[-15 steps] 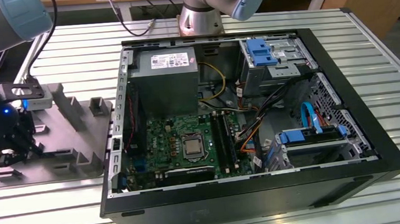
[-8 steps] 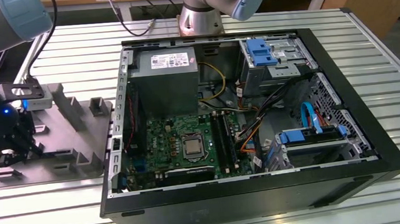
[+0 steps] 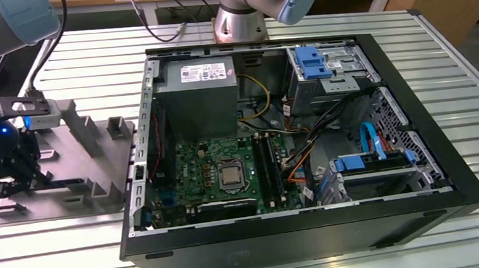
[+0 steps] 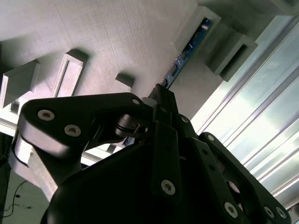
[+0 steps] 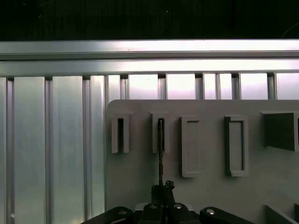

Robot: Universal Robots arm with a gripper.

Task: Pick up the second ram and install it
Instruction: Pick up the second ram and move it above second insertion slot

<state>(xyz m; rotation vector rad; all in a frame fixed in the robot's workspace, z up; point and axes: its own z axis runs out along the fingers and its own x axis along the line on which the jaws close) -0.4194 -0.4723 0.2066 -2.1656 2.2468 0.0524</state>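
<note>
The ram (image 4: 189,46) is a thin green-blue stick standing on edge in a raised slot of the grey holder plate (image 3: 83,183), at the exterior view's left. In the first wrist view the ram (image 5: 160,154) shows edge-on, running from its slot down to my gripper (image 5: 161,189). My gripper (image 4: 159,95) is shut on the ram's middle, with the black fingers (image 4: 163,140) pressed together around it. In the exterior view the gripper (image 3: 10,181) hangs low over the plate's front part. The motherboard's memory slots (image 3: 267,163) lie inside the open computer case (image 3: 413,204).
The holder plate carries other raised slots (image 5: 120,135) and blocks (image 3: 119,126). It rests on a ribbed aluminium table (image 3: 435,38). The case holds a power supply (image 3: 196,96), cables (image 3: 308,148) and blue drive brackets (image 3: 312,62). A second arm's base (image 3: 240,20) stands behind the case.
</note>
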